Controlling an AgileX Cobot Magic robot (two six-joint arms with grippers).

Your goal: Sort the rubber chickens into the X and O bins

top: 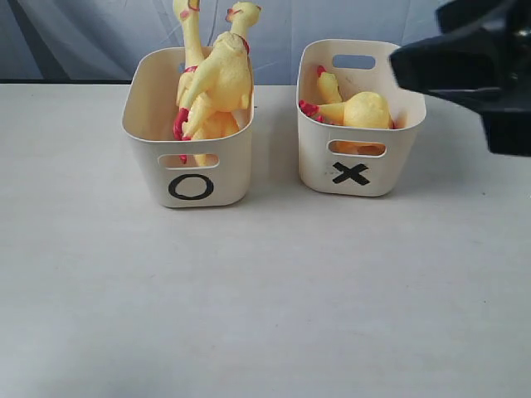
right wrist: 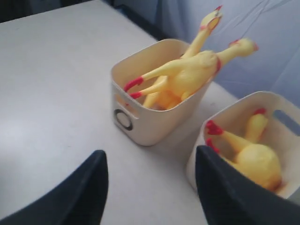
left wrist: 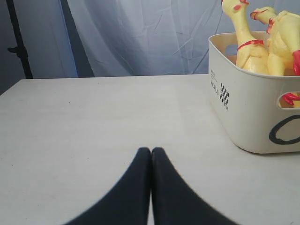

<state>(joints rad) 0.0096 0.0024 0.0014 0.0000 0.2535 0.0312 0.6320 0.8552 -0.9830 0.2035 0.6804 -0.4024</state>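
Observation:
Several yellow rubber chickens (top: 220, 79) stand piled in the O bin (top: 149, 166), necks and heads sticking up over its rim. More rubber chickens lie in the X bin (top: 315, 162), red feet toward the O bin. My right gripper (right wrist: 150, 159) hangs open and empty above the table, in front of the X bin (right wrist: 286, 105) and the O bin (right wrist: 154, 122). My right arm (top: 473, 66) shows as a dark blur at the upper right. Low over bare table, my left gripper (left wrist: 151, 150) is shut on nothing, with the O bin (left wrist: 243, 112) off to its side.
The two bins stand side by side at the back of a pale table (top: 265, 298), a narrow gap between them. A wrinkled blue-grey backdrop (top: 99, 33) hangs behind. A dark stand (left wrist: 16, 42) rises beyond the table's far corner.

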